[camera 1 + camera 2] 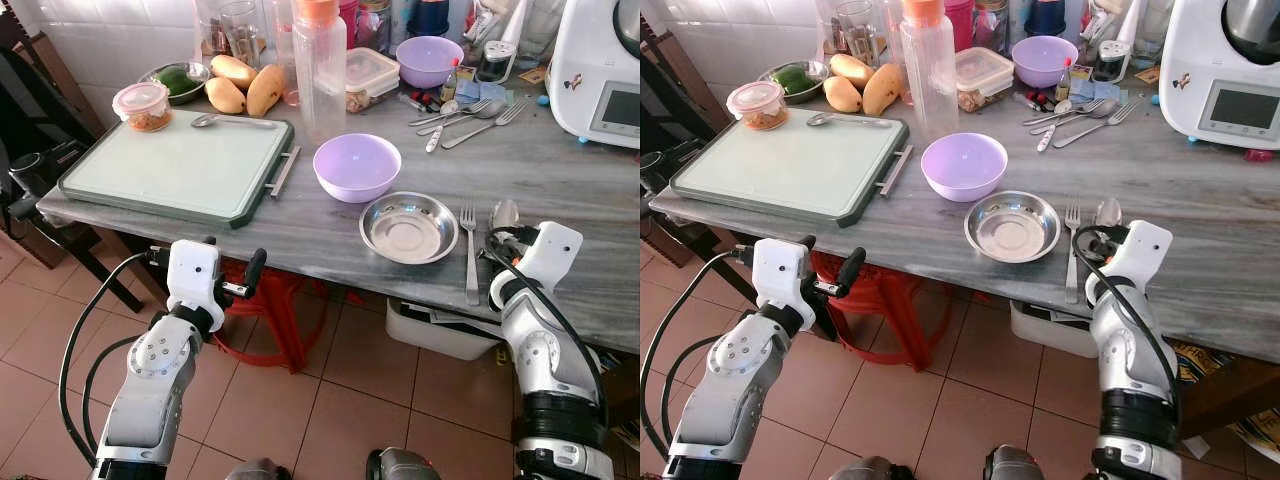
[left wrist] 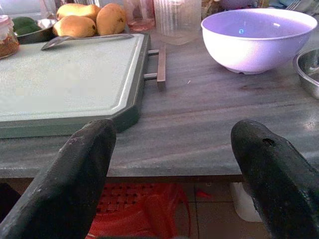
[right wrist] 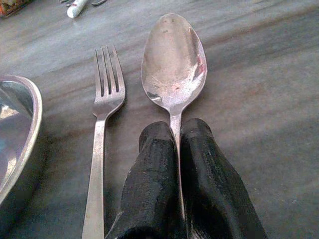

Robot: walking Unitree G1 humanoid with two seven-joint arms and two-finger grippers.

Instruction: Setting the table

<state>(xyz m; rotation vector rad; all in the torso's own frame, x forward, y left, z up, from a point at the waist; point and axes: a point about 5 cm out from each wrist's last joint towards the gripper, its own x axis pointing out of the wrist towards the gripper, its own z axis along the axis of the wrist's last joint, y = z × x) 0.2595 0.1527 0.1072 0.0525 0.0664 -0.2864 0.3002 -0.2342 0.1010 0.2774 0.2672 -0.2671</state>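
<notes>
Spoon (image 3: pixel 173 64) lies lower right of the head frame, on the table (image 1: pixel 570 190), bowl up, just right of the fork (image 3: pixel 102 119). Right gripper (image 3: pixel 177 149) is clamped on its handle. To finish well: keep the spoon parallel to the fork, lay it flat, then release without dragging it. Left gripper (image 2: pixel 174 164), lower left, hangs spread and empty in front of the table edge. Count near the setting: one steel plate (image 1: pixel 408 227), one fork, one spoon, one purple bowl (image 1: pixel 357 166); a second purple bowl (image 1: pixel 428 60) upper centre.
</notes>
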